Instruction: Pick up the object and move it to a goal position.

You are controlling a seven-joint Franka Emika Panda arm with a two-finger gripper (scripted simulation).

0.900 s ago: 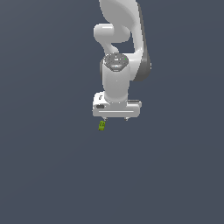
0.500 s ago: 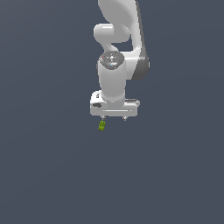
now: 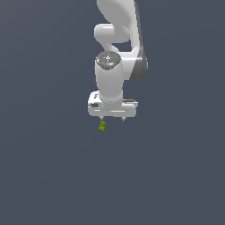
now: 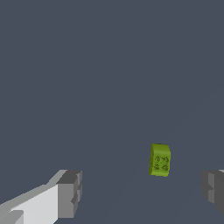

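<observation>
The object (image 3: 102,126) is a tiny lime-green block with darker green marks, lying on the dark grey floor. In the exterior view it sits just below the white gripper (image 3: 112,118), under the finger on the exterior view's left. The wrist view shows the object (image 4: 159,160) between the two grey fingertips (image 4: 70,194), nearer one of them and touching neither. The gripper (image 4: 142,190) is open with nothing held.
The white arm (image 3: 117,52) rises above the gripper toward the top of the exterior view. A plain dark grey floor (image 3: 52,167) lies all around.
The gripper has shifted slightly toward the exterior view's left. The object has stayed where it was.
</observation>
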